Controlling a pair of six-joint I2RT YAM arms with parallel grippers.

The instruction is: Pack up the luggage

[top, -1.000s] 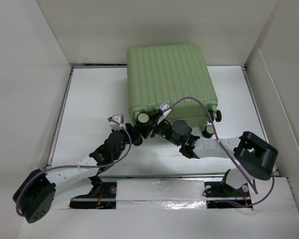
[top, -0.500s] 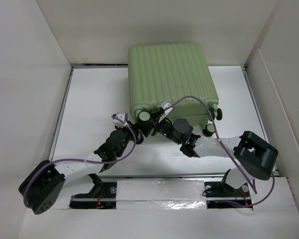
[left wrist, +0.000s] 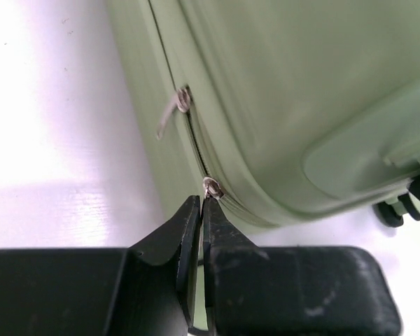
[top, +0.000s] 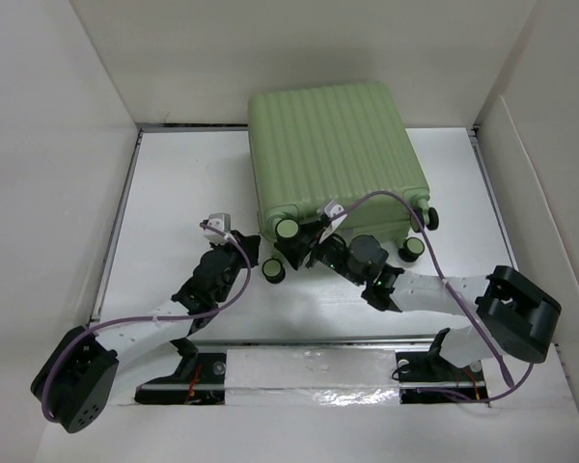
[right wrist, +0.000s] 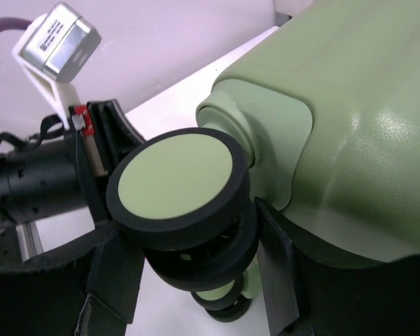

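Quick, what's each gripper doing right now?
Left gripper: closed, fingers pinching the luggage zipper pull.
Right gripper: closed on a luggage wheel.

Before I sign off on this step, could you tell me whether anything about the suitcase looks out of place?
Nothing looks damaged. The luggage lies askew to the table edges, and its zipper pulls sit apart: the upper pull dangles free, the lower pull is pinched in the left hand.

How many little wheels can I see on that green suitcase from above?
4. At the near-left corner of the suitcase: one wheel at the right gripper, another nearer the arms. At the near-right corner: two more. The arms may hide others.
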